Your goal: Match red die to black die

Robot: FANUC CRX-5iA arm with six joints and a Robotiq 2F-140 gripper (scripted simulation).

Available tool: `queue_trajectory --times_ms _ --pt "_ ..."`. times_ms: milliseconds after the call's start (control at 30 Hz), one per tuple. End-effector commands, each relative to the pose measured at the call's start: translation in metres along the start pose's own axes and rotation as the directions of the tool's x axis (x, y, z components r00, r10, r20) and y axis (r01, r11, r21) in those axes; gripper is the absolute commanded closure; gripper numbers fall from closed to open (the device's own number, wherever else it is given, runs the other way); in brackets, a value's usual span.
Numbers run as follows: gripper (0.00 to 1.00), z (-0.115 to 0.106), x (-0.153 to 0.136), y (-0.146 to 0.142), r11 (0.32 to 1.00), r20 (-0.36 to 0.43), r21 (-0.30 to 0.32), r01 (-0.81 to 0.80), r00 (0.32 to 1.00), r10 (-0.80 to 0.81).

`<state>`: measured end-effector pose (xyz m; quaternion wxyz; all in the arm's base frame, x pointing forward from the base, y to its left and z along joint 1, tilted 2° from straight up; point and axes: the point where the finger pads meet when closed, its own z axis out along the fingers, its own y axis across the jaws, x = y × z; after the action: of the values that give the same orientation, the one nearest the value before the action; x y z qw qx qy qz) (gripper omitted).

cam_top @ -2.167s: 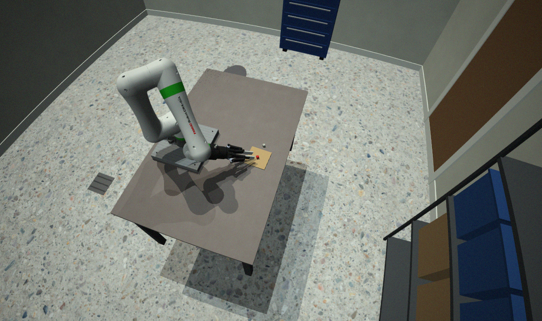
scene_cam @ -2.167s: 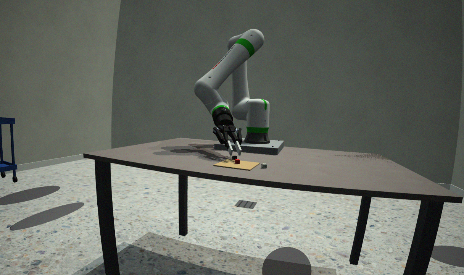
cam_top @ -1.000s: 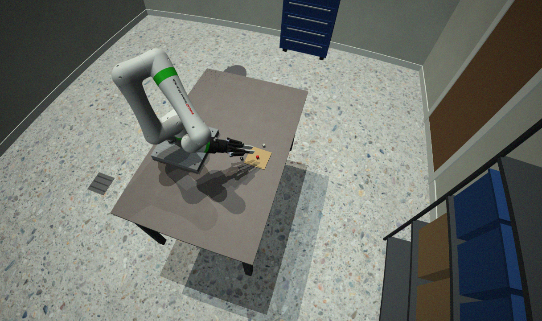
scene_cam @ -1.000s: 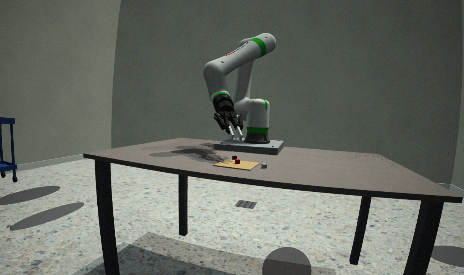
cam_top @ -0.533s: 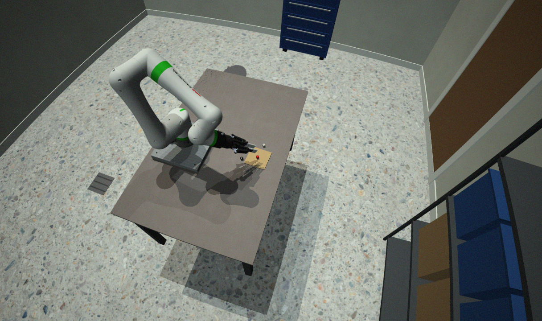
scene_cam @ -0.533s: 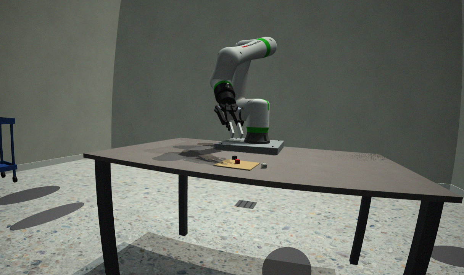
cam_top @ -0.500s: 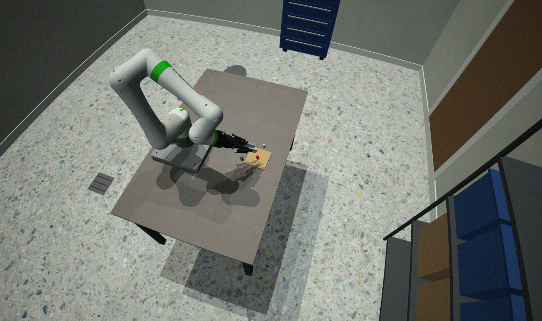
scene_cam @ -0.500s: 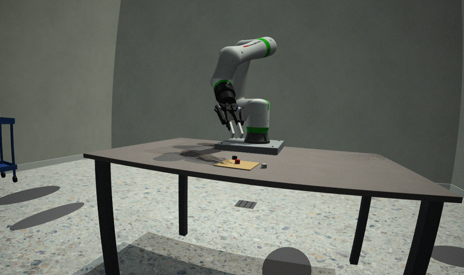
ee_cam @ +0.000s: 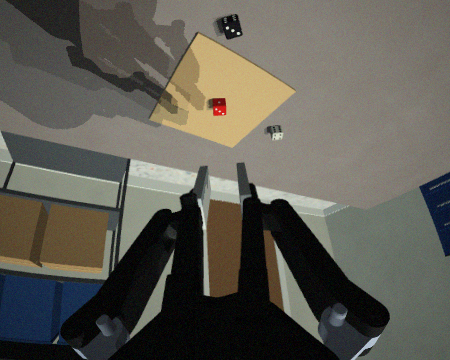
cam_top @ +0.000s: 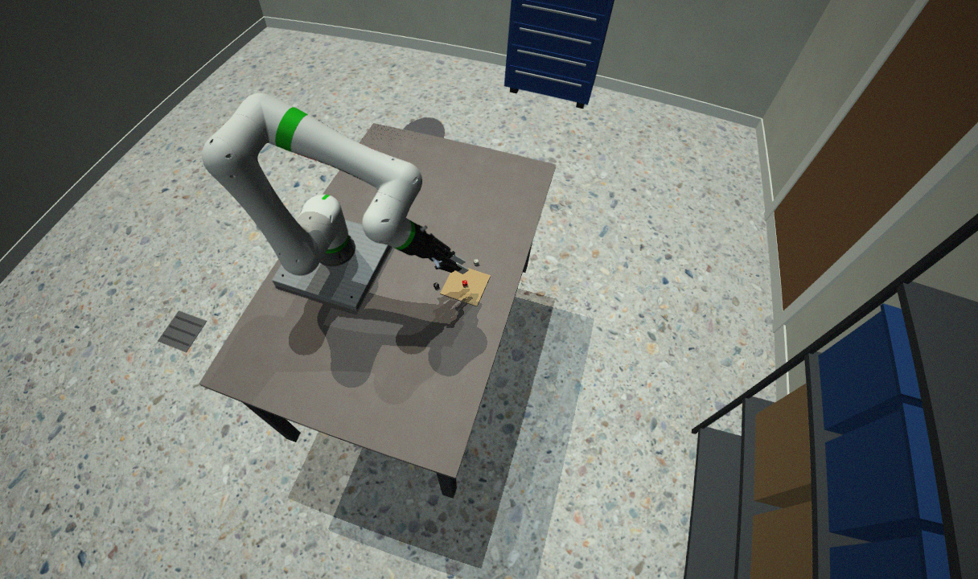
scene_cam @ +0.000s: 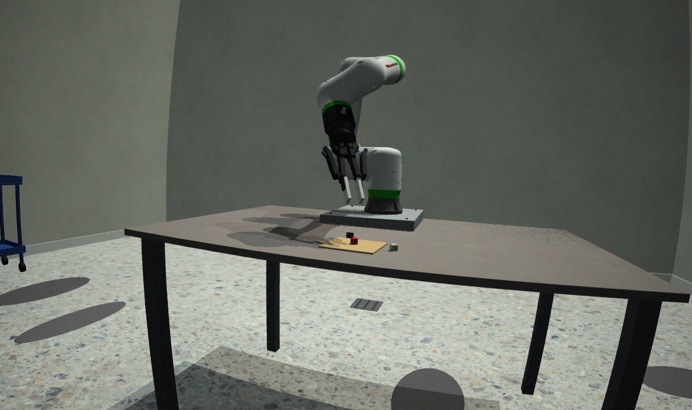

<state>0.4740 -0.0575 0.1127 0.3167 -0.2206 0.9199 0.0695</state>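
Observation:
The red die (cam_top: 463,282) (scene_cam: 354,240) (ee_cam: 219,107) sits flat on the tan mat (cam_top: 454,293) (scene_cam: 370,247) (ee_cam: 252,83), well inside its edges. The black die (cam_top: 434,286) (scene_cam: 349,234) (ee_cam: 231,26) lies on the table just off the mat's corner. A white die (cam_top: 476,260) (scene_cam: 393,247) (ee_cam: 275,134) lies just off another mat edge. My gripper (cam_top: 454,264) (scene_cam: 353,199) (ee_cam: 223,176) hangs well above the mat, tilted. Its fingers stand close together with a narrow gap and nothing between them.
The arm's grey base plate (cam_top: 334,284) (scene_cam: 389,219) stands on the brown table (cam_top: 406,374) (scene_cam: 491,254) behind the mat. The table's edge runs close to the mat. Shelves with blue and brown boxes (cam_top: 866,446) stand beside the table.

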Motion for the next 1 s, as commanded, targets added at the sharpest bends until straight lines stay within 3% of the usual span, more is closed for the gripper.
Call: queue_trajectory --times_ms 0,300,400,467,667,933,967 --pt "0.81 0.002 -0.004 0.001 0.999 -0.167 0.038 -0.017 0.986 0.023" --pt "0.81 0.003 -0.018 0.0 0.999 -0.341 0.046 -0.016 0.94 0.031" --pt "0.81 0.003 -0.018 0.0 0.999 -0.345 0.046 -0.016 0.938 0.031" --pt "0.81 0.004 -0.026 0.002 0.999 -0.443 0.042 -0.016 0.896 0.033" --pt "0.81 0.005 -0.039 0.003 0.999 -0.571 0.035 -0.017 0.82 0.034" --pt "0.81 0.005 -0.044 0.003 0.999 -0.608 0.033 -0.017 0.793 0.034" --pt "0.0 0.005 -0.044 0.003 0.999 -0.608 0.033 -0.017 0.793 0.034"
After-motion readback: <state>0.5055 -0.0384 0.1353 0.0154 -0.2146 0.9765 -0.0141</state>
